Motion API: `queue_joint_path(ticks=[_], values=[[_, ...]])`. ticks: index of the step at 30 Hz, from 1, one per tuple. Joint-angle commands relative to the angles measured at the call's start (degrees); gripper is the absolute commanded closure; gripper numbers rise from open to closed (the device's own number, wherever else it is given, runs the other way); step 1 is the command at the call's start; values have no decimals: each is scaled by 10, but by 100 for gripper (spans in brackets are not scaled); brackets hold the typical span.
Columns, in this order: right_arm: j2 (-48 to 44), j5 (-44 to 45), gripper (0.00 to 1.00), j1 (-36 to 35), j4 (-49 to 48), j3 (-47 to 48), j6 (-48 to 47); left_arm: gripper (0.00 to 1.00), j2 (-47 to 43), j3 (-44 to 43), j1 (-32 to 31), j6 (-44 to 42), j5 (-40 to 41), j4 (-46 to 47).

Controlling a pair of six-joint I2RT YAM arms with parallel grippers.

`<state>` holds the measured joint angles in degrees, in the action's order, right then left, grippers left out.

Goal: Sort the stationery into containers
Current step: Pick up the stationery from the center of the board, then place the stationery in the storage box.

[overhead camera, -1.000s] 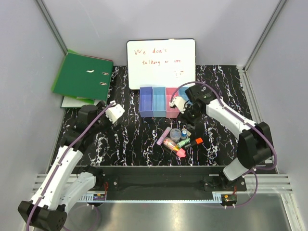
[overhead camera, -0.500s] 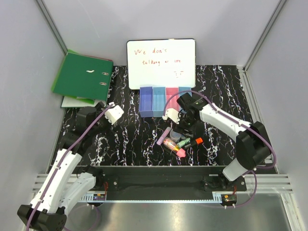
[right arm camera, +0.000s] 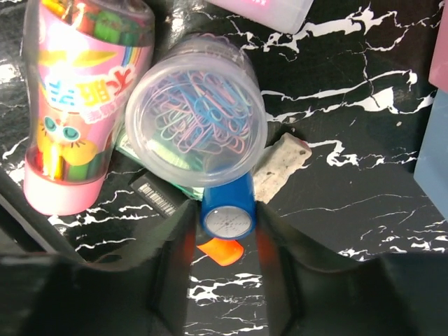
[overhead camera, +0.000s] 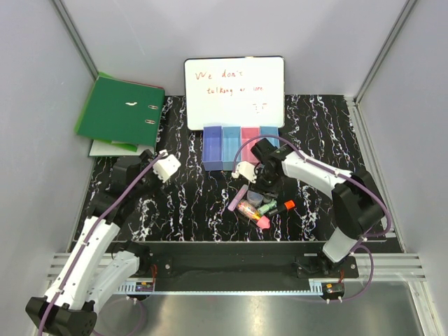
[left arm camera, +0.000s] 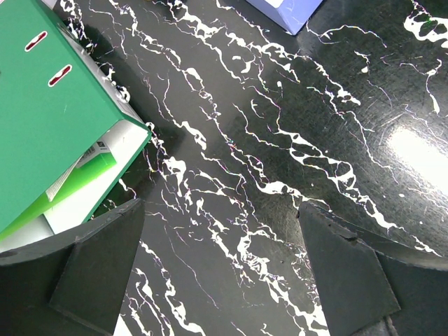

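Right gripper (right arm camera: 225, 218) is straddling narrow, clamp unclear, the blue-capped bottle (right arm camera: 227, 210) in the pile (overhead camera: 260, 204) near the 4 containers (overhead camera: 231, 144), left gripper (left arm camera: 224, 269) is hanging wide and empty; the overlapping paperclip tub (right arm camera: 196, 112) is probably risking getting dragged or tipped on lifting.

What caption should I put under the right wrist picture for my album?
Right gripper straddling a blue-capped item beside a clear tub of colourful paper clips and a pink tube.

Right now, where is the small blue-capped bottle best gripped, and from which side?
Probably the blue cap, pinched across its round sides from above: its end faces the right gripper, whose fingers straddle it, and the paper-clip tub hides the body.
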<state>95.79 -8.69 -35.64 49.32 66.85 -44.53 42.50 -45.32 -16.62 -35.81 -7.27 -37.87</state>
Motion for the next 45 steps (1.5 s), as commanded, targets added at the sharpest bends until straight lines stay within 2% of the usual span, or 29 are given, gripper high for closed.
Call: queue_joint_path(ticks=[1, 3, 4, 7, 22, 27, 31, 36, 39, 40, 45], values=[[4, 7, 65, -7, -17, 15, -2, 1, -3, 8, -3, -4, -1, 12], [4, 9, 75, -7, -21, 13, -1, 1, -6, 12, -3, -4, -3, 14], [4, 10, 85, -7, -23, 11, 0, 1, -7, 13, -3, -4, -3, 14], [3, 20, 100, -8, -24, 11, -2, 1, -8, 18, -3, -5, -4, 16], [-79, 63, 100, -7, 28, 76, -6, 1, -18, 13, -3, -7, 0, 16], [-75, 82, 100, 3, 7, 125, 9, 1, -17, 14, -3, -2, -4, 16], [-24, 83, 100, 47, -19, 174, 35, 1, -20, 21, -3, 4, -11, 16], [65, 75, 100, 123, -14, 308, 81, 1, -21, 29, -3, 5, -13, 16], [126, 49, 100, 152, 23, 392, 97, 1, -16, 30, -3, 5, -17, 17], [152, 38, 100, 155, 29, 423, 97, 1, -15, 31, -3, 5, -16, 22], [199, 1, 100, 158, 33, 456, 88, 1, 2, 35, -3, 5, -16, 37]])
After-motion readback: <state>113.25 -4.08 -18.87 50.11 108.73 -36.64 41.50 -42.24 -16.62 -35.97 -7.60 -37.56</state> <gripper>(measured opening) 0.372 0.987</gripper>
